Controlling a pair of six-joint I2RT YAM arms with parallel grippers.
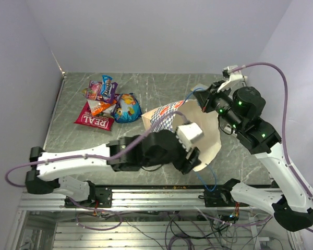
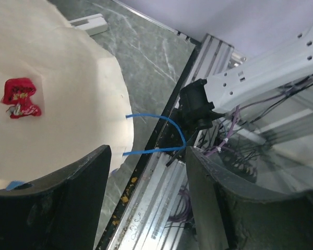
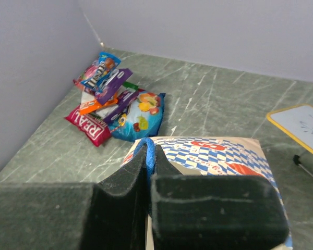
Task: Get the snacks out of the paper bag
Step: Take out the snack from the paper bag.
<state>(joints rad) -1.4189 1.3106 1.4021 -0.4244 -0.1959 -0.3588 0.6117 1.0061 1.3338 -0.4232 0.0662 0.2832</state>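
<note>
Fingers on right [image 3: 120, 208] clenched on thin blue cord handle [image 3: 149, 151] of checkered cream paper bag [image 3: 214, 156]; left fingers [image 2: 68, 208] spread, empty.

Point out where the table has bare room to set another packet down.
Free: the far strip of table between the snack pile and the right arm; also the near-left patch between the red REAL packet and the left arm. Crowded: the far-left corner with the packets, and the centre-right, where the paper bag and both arms meet.
</note>
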